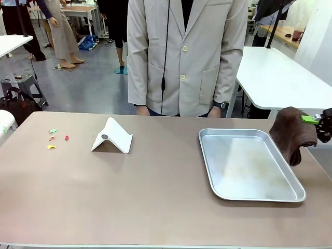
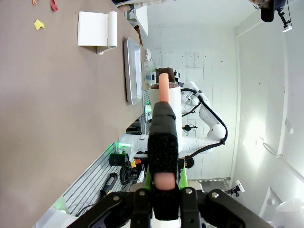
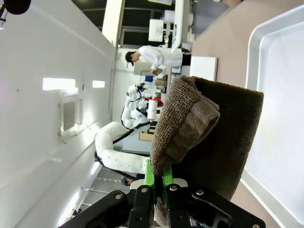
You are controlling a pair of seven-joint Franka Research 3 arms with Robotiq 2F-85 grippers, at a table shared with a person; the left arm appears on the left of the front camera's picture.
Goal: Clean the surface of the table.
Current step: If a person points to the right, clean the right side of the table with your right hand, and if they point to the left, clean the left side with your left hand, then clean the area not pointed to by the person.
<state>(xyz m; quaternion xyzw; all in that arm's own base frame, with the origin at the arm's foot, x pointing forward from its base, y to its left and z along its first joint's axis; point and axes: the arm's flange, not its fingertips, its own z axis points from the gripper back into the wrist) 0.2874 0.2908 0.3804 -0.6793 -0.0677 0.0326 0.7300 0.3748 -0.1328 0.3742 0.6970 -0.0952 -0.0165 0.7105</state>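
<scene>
Tabletop, taupe-brown with a pale near edge, spans the front view. On its left portion lie several small coloured scraps. Near them, toward the middle, stands a white folded card, tent-shaped. On the right portion a metal tray lies flat.

At the picture's right edge, the right hand is just beyond the tray's far right corner. It is clamped on a brown cloth that hangs folded beside the tray. Contact between cloth and tabletop cannot be determined. In the right wrist view the cloth is pinched between the green pads, with the tray behind it.

In the left wrist view the left hand is closed on a peach rod with a black sleeve. The type of object cannot be determined. The scraps and card lie farther along the tabletop.

A person in a beige jacket stands at the far side.
</scene>
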